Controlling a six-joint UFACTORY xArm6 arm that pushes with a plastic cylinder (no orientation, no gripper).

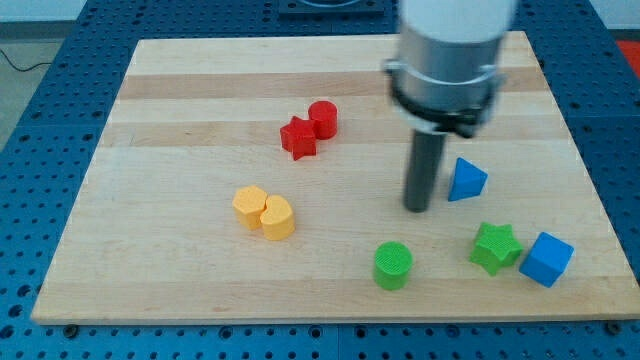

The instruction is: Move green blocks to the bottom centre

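Note:
A green cylinder (393, 265) stands near the board's bottom edge, right of centre. A green star (496, 247) lies further to the view's right, touching a blue cube (546, 259). My tip (417, 208) rests on the board above and slightly right of the green cylinder, apart from it. It is left of a blue triangle (466, 180), close beside it, and up-left of the green star.
A red star (298, 138) and a red cylinder (323, 119) touch each other above the board's middle. A yellow hexagon-like block (250, 205) and a yellow heart-like block (278, 217) sit together at left of centre. The wooden board (150, 120) lies on a blue perforated table.

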